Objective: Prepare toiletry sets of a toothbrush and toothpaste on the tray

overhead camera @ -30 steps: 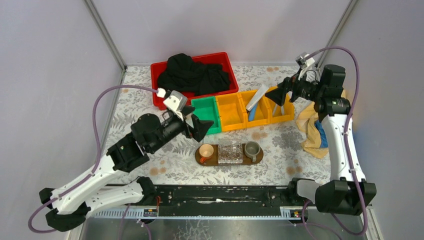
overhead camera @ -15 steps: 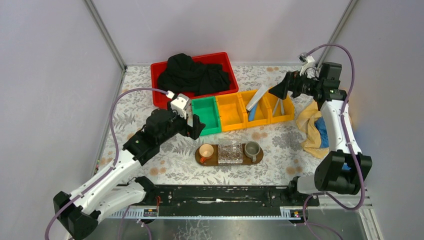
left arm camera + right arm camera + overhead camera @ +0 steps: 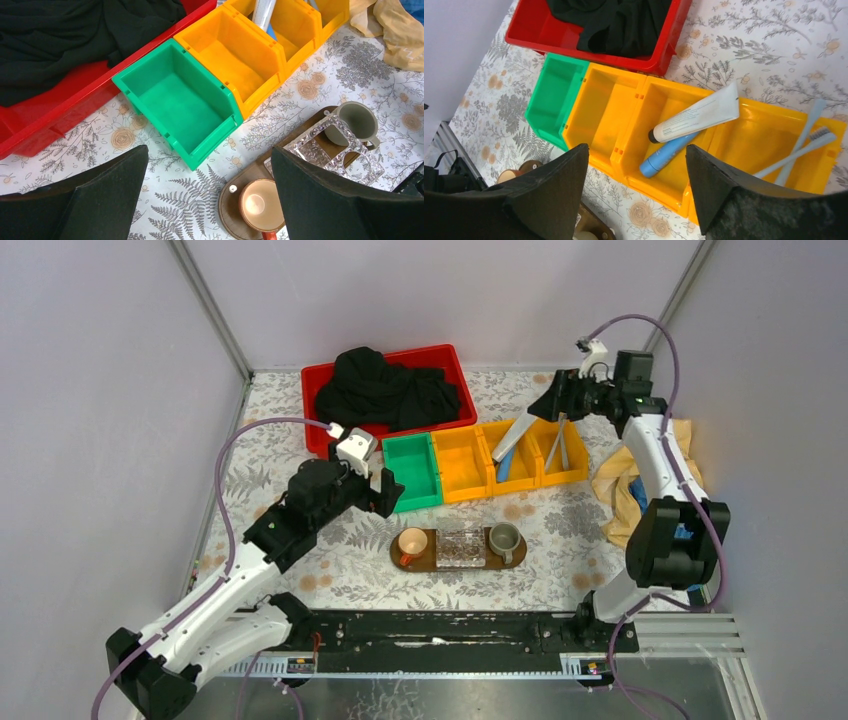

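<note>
- Hovering above the yellow bins (image 3: 601, 117), the right jaws stand wide apart, gripping and touching nothing.
- Two toothbrushes (image 3: 804, 145) lie crossed in the end bin; the white toothpaste (image 3: 698, 117) leans over the blue toothpaste (image 3: 665, 156) in the next bin.
- The left jaws gape fully, empty, above the desk (image 3: 190, 200) near the green bin (image 3: 180, 102).
- The tray (image 3: 227, 207) sits on the desk below them, carrying an orange cup (image 3: 257, 202), a clear ribbed box (image 3: 330, 147) and a grey cup (image 3: 357, 120).
</note>
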